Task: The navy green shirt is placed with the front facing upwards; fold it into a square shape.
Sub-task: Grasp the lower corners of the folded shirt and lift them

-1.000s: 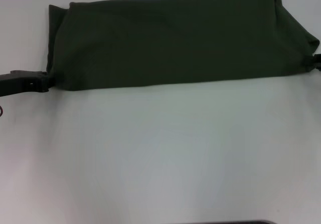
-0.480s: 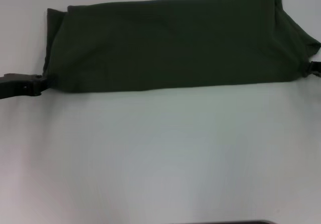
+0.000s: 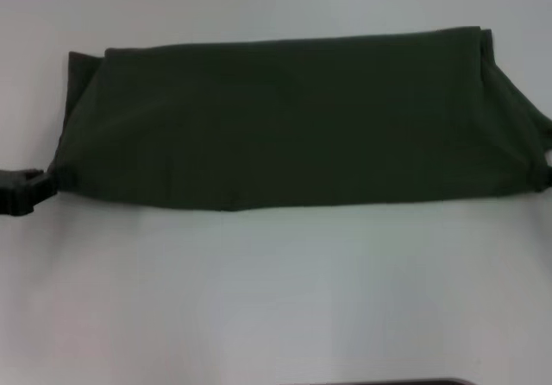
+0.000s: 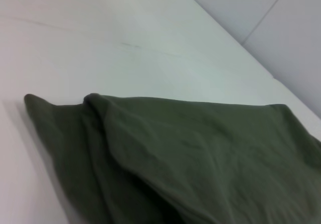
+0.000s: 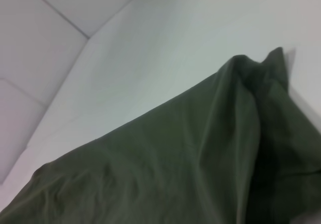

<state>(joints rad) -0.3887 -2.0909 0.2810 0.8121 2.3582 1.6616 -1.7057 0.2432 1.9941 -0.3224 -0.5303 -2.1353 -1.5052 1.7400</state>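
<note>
Dark olive cloth, the shirt [image 3: 285, 122], folded into a long band across the far half of the white table [image 3: 276, 299], plain side up, no lettering visible. Left gripper [image 3: 26, 191] at the band's near left corner, touching the cloth; looks pinched on that corner, fabric drawn to a point there. Right gripper [image 3: 548, 173] barely in frame at the near right corner, cloth bunched toward it; cannot tell how its jaws stand. Likely holding both ends to keep the band taut and straight while dragging or flattening. Layered edges showing at each end in wrist views, slight sag along near edge. Judged partway: lengthwise fold done, crosswise fold into a square not yet done. Risk: corner slipping, layers skewing.
</note>
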